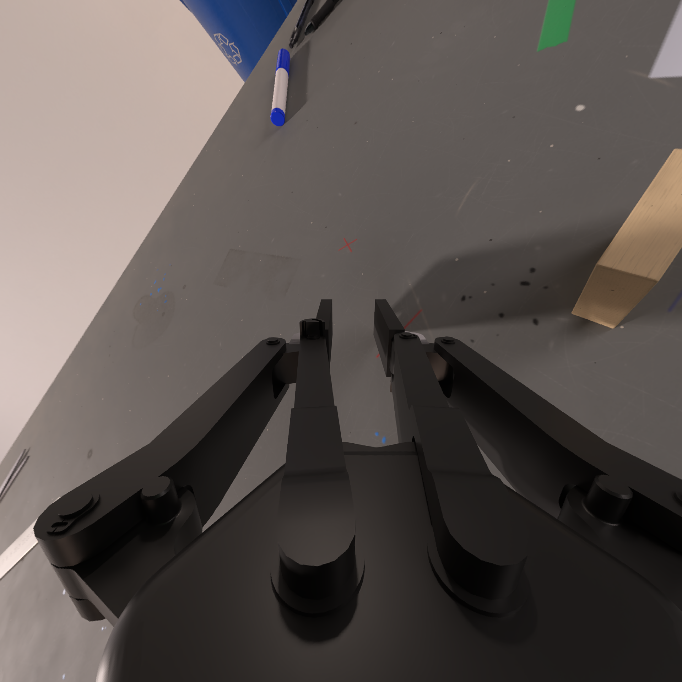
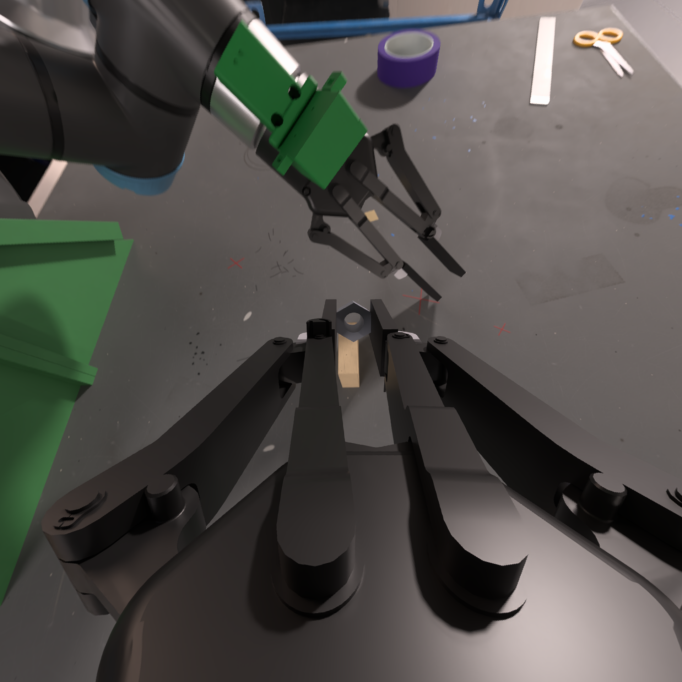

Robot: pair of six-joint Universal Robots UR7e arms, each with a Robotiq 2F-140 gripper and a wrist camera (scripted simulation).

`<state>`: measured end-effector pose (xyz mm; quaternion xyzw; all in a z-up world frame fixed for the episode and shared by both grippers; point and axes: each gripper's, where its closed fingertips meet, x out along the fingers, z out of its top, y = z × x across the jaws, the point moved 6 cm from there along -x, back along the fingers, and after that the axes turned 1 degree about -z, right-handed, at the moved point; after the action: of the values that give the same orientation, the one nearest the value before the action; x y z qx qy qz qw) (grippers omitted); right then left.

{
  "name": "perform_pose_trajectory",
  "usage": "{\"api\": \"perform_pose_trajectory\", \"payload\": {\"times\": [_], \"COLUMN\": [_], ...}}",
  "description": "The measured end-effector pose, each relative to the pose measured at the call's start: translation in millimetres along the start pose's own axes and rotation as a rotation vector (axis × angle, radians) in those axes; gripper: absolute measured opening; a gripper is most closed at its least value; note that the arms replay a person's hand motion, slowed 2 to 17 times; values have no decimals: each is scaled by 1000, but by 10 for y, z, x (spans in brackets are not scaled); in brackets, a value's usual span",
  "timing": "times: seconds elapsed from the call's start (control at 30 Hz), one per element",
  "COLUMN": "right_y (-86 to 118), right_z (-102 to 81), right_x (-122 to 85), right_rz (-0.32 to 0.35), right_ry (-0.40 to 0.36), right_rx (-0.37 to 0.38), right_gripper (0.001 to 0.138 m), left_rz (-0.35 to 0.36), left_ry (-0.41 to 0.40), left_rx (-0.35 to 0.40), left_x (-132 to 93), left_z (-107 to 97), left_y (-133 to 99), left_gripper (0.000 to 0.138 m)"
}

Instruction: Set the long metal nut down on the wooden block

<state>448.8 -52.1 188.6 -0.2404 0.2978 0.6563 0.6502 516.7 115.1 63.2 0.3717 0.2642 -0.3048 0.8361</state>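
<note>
My right gripper (image 2: 353, 313) is shut on the long metal nut (image 2: 352, 321), a grey hexagonal piece seen end-on with its bore facing the camera. It hangs above the far end of the pale wooden block (image 2: 348, 363), which lies on the dark table between my fingers. The same wooden block (image 1: 634, 251) shows at the right edge of the left wrist view. My left gripper (image 1: 353, 313) is open with a narrow gap and holds nothing. It also shows in the right wrist view (image 2: 448, 284), hovering just beyond the nut.
A blue marker (image 1: 279, 88) and black pens (image 1: 306, 22) lie near the table's far edge, beside a blue bin (image 1: 236, 33). A purple tape roll (image 2: 408, 57), a steel ruler (image 2: 542, 61) and yellow-handled scissors (image 2: 605, 48) lie farther off. A green structure (image 2: 48, 332) stands at left.
</note>
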Motion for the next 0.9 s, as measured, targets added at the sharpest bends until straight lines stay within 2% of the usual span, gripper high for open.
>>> {"api": "perform_pose_trajectory", "payload": {"times": [0.17,0.37,0.5,0.9], "right_y": [49,84,57,68], "right_z": [6,76,86,96], "right_x": [25,85,132,303], "right_rz": [-20,-7,-24,-14], "right_ry": [120,188,245,300], "right_rx": [-29,-34,-35,-38], "right_gripper": [24,24,24,24], "left_rz": [-34,-61,-72,-22], "left_ry": [1,-5,-11,7], "left_rx": [-48,-102,-112,-97], "left_x": [5,14,18,53], "left_z": [-14,-33,-37,-54], "left_y": [10,9,3,19], "left_gripper": [27,18,14,2]}}
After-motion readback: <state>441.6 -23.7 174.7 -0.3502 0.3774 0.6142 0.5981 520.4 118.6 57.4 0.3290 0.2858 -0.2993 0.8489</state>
